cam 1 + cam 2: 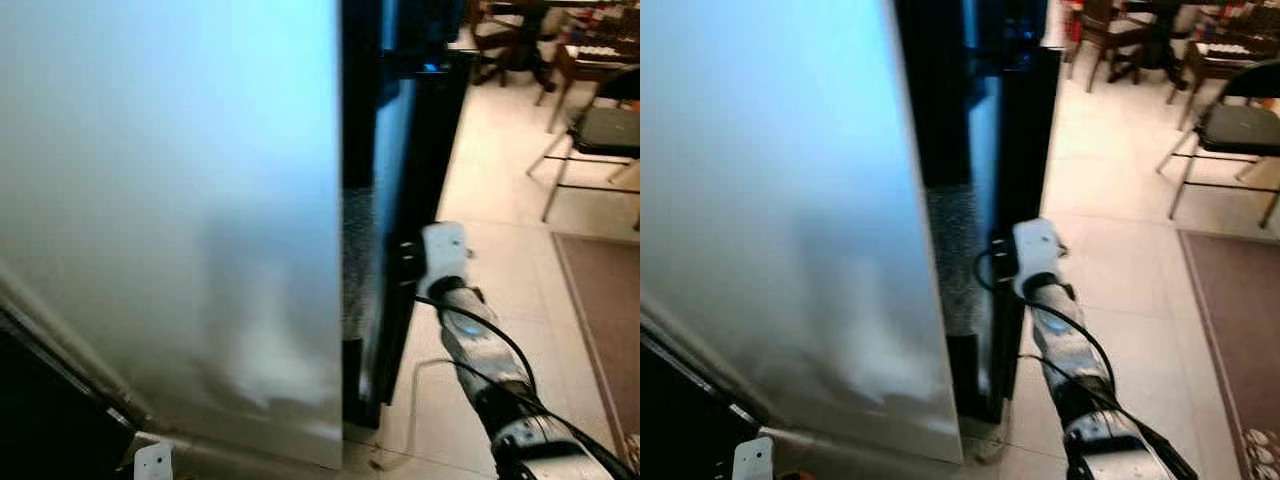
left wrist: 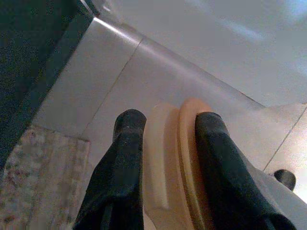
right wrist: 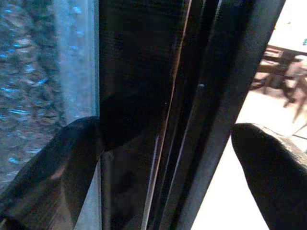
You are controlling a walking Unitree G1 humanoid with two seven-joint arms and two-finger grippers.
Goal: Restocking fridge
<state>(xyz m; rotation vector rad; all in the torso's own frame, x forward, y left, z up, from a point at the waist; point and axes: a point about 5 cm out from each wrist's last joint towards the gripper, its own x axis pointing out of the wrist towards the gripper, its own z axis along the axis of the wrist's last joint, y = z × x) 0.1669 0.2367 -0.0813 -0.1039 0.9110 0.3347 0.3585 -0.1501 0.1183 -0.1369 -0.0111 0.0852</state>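
Clearly, from the left eye view, the fridge's outer side stands as a broad pale panel across the left and middle of the scene, its tall right edge running vertically, with the dark fridge door (image 1: pixel 400 200) just beyond that edge. The right gripper (image 1: pixel 405 262) reaches forward from the near right, and its white wrist sits just right of the dark door, so the door's upright edge lies immediately to the gripper's left and runs top to bottom across its reach. The right eye view gives the same layout, with the tiled floor (image 1: pixel 1110 250) and chairs (image 1: pixel 1230 130) far off to the right, well apart from the arm. In the left wrist view, the left gripper (image 2: pixel 168 139) is closed around a pale peach-coloured container (image 2: pixel 175 158), one black finger on each side and both touching it; it hangs low over floor tiles at the near left, so the item to be stocked is in that hand, with the outer panel between it and the opening. In the right wrist view, the two black fingers (image 3: pixel 53 163) are spread apart and straddle the dark vertical edge of the fridge, a frosted textured strip (image 3: pixel 33 72) to one side. Blur makes it hard to say whether either finger touches the edge. My judgement is that the right arm is nearer the opening and must deal with the door first.
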